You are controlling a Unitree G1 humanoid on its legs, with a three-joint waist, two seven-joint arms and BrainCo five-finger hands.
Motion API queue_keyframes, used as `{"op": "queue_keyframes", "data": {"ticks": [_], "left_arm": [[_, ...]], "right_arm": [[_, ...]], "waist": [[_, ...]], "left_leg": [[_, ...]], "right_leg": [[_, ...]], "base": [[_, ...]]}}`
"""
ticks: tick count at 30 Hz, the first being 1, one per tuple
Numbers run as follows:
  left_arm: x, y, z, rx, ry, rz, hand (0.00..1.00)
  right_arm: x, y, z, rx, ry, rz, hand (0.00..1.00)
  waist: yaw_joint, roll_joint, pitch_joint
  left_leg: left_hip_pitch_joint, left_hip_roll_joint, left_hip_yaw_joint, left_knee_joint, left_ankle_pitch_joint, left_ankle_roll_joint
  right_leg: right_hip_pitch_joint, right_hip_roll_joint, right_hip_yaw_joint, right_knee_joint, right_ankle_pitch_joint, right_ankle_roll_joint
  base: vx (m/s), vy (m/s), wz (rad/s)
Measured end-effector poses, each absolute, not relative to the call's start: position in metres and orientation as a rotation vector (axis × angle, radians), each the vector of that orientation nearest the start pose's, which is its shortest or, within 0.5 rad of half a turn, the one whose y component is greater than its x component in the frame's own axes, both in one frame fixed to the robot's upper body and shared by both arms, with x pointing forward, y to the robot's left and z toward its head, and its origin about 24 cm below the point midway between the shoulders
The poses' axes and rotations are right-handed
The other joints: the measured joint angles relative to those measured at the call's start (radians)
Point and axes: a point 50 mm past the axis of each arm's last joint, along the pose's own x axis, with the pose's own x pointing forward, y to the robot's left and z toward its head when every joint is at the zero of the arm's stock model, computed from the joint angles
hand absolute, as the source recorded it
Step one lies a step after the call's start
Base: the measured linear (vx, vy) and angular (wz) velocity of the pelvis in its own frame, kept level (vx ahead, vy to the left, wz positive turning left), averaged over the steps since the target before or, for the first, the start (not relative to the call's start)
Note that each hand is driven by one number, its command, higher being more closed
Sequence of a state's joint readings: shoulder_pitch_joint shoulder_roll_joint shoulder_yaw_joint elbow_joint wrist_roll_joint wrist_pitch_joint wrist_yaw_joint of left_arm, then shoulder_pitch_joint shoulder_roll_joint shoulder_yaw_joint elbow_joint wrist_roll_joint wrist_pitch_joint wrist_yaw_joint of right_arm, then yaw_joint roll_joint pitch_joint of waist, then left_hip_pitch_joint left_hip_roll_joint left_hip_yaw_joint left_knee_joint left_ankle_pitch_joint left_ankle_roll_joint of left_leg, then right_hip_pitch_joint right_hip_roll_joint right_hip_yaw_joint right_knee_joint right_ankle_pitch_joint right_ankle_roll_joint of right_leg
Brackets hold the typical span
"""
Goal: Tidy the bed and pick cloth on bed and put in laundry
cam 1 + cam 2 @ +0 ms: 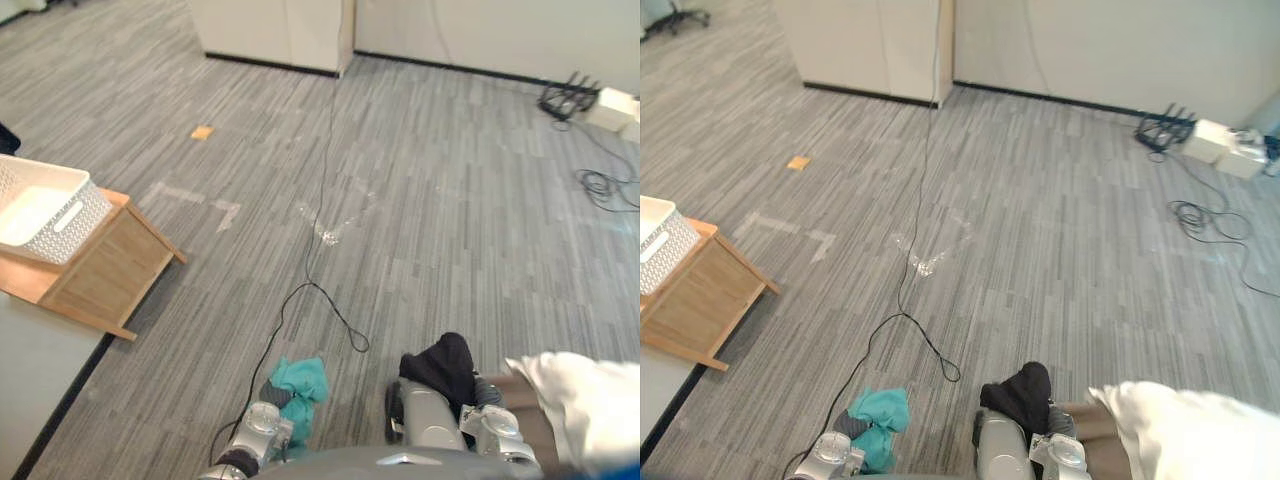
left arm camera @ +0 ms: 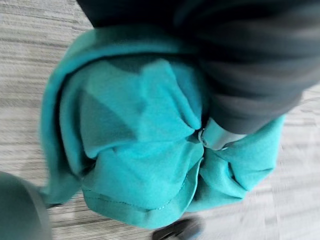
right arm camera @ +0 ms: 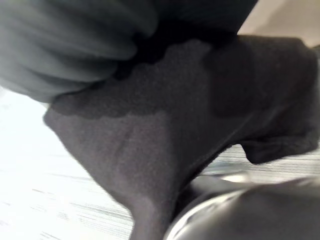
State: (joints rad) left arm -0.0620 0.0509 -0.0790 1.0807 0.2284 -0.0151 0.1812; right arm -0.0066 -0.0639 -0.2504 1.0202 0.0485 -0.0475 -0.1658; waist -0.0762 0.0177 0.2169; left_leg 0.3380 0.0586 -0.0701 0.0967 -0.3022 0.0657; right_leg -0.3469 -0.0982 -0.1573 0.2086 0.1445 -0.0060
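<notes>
Left of teal cloth point(image 1: 302, 385), basket point(image 1: 88, 212) tops wooden stand point(image 1: 105, 270).

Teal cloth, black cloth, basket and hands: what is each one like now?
Teal cloth: bunched in the left hand.
Black cloth: crumpled, hanging from the right hand's grip.
Basket: upright on a wooden stand, looks empty.
Left hand: fingers curled into the teal cloth.

The teal cloth point(image 2: 140, 150) is thin matt fabric with a stitched hem; the black cloth point(image 3: 165, 140) looks thicker and slightly fuzzy. The basket point(image 1: 45, 210) is white perforated plastic, on a stand point(image 1: 110, 270) of pale matt wood.
</notes>
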Motion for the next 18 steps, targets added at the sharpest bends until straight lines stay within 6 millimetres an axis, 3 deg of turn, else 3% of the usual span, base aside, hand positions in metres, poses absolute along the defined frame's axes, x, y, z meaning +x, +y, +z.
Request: {"op": "queue_keyframes", "data": {"ticks": [1, 2, 3, 4, 6, 7, 8, 9, 10, 11, 13, 15, 16, 17, 18], "left_arm": [[0.151, 0.158, -0.149, 0.378, 0.958, -0.020, 1.00], [0.152, 0.156, -0.148, 0.372, 0.948, -0.029, 1.00], [0.152, 0.154, -0.148, 0.369, 0.946, -0.031, 1.00], [0.150, 0.150, -0.149, 0.356, 0.949, -0.033, 1.00], [0.144, 0.148, -0.151, 0.340, 0.952, -0.030, 1.00], [0.142, 0.152, -0.151, 0.304, 0.959, 0.015, 1.00], [0.140, 0.155, -0.152, 0.291, 0.966, 0.034, 1.00], [0.141, 0.161, -0.150, 0.291, 0.960, 0.058, 1.00], [0.142, 0.164, -0.150, 0.279, 0.957, 0.075, 1.00], [0.145, 0.168, -0.147, 0.267, 0.939, 0.104, 1.00], [0.150, 0.169, -0.144, 0.266, 0.907, 0.122, 1.00], [0.155, 0.169, -0.141, 0.258, 0.879, 0.137, 1.00], [0.155, 0.169, -0.141, 0.250, 0.879, 0.140, 1.00], [0.155, 0.168, -0.141, 0.241, 0.879, 0.142, 1.00], [0.154, 0.167, -0.141, 0.231, 0.881, 0.144, 1.00]], "right_arm": [[0.138, -0.220, -0.143, 0.015, 0.944, -0.440, 1.00], [0.146, -0.217, -0.142, 0.028, 0.932, -0.435, 1.00], [0.148, -0.218, -0.142, 0.045, 0.933, -0.445, 1.00], [0.145, -0.218, -0.143, 0.041, 0.946, -0.443, 1.00], [0.139, -0.217, -0.145, 0.040, 0.961, -0.443, 1.00], [0.134, -0.217, -0.147, 0.037, 0.974, -0.444, 1.00], [0.134, -0.215, -0.148, 0.038, 0.978, -0.439, 1.00], [0.131, -0.215, -0.149, 0.036, 0.992, -0.437, 1.00], [0.130, -0.213, -0.150, 0.036, 1.002, -0.434, 1.00], [0.126, -0.212, -0.152, 0.030, 1.025, -0.424, 1.00], [0.123, -0.210, -0.155, 0.016, 1.057, -0.412, 1.00], [0.130, -0.205, -0.154, 0.011, 1.046, -0.393, 1.00], [0.131, -0.204, -0.154, 0.013, 1.046, -0.391, 1.00], [0.131, -0.203, -0.154, 0.013, 1.047, -0.388, 1.00], [0.128, -0.202, -0.155, 0.013, 1.059, -0.390, 1.00]], "waist": [[0.016, 0.039, 0.005], [0.029, 0.038, 0.020], [0.032, 0.037, 0.026], [0.031, 0.037, 0.027], [0.028, 0.045, 0.022], [0.030, 0.048, 0.021], [0.035, 0.054, 0.022], [0.041, 0.058, 0.024], [0.045, 0.055, 0.026], [0.068, 0.051, 0.028], [0.090, 0.044, 0.033], [0.100, 0.031, 0.039], [0.098, 0.032, 0.039], [0.097, 0.034, 0.038], [0.096, 0.038, 0.035]], "left_leg": [[-0.001, 0.028, 0.010, 0.000, 0.014, -0.026], [-0.001, 0.031, 0.000, 0.001, 0.089, -0.107], [0.011, 0.029, -0.004, 0.001, 0.127, -0.115], [0.035, 0.037, -0.005, 0.045, 0.212, -0.133], [-0.008, 0.058, -0.012, 0.191, 0.282, -0.159], [-0.119, 0.065, -0.049, 0.440, 0.394, -0.178], [-0.172, 0.071, -0.061, 0.543, 0.461, -0.196], [-0.282, 0.100, -0.039, 0.774, 0.417, -0.210], [-0.328, 0.117, -0.014, 0.865, 0.374, -0.211], [-0.400, 0.151, 0.052, 0.973, 0.292, -0.194], [-0.467, 0.168, 0.143, 0.980, 0.181, -0.173], [-0.547, 0.119, 0.223, 0.791, 0.067, -0.169], [-0.561, 0.103, 0.244, 0.705, 0.058, -0.160], [-0.582, 0.073, 0.289, 0.513, 0.064, -0.143], [-0.597, 0.043, 0.323, 0.316, 0.115, -0.122]], "right_leg": [[0.002, 0.029, -0.012, 0.014, -0.011, 0.002], [-0.025, 0.024, -0.008, 0.102, -0.071, -0.033], [-0.029, 0.024, -0.008, 0.152, -0.104, -0.047], [-0.001, 0.025, -0.025, 0.232, -0.178, -0.072], [0.085, 0.051, -0.045, 0.178, -0.219, -0.080], [0.180, 0.086, -0.055, 0.078, -0.257, -0.075], [0.214, 0.104, -0.054, 0.046, -0.259, -0.078], [0.275, 0.131, -0.055, -0.005, -0.266, -0.090], [0.309, 0.142, -0.055, -0.024, -0.269, -0.094], [0.383, 0.154, -0.050, -0.065, -0.271, -0.097], [0.478, 0.147, -0.027, -0.115, -0.271, -0.097], [0.564, 0.104, -0.009, -0.177, -0.289, -0.068], [0.576, 0.090, -0.009, -0.185, -0.298, -0.054], [0.606, 0.062, -0.015, -0.202, -0.324, -0.032], [0.636, 0.040, -0.035, -0.211, -0.354, -0.008]], "base": [[0.66, -0.207, 0.08], [0.47, -0.154, -0.23], [0.62, -0.265, -0.02], [0.55, -0.235, 0.12], [0.46, -0.217, 0.19], [0.29, -0.182, 0.07], [0.27, -0.192, 0.01], [0.14, -0.102, -0.07], [0.13, -0.070, -0.13], [0.06, -0.006, -0.22], [0.13, 0.040, -0.28], [0.37, 0.098, -0.33], [0.38, 0.152, -0.22], [0.36, 0.197, -0.01], [0.27, 0.210, 0.12]]}}
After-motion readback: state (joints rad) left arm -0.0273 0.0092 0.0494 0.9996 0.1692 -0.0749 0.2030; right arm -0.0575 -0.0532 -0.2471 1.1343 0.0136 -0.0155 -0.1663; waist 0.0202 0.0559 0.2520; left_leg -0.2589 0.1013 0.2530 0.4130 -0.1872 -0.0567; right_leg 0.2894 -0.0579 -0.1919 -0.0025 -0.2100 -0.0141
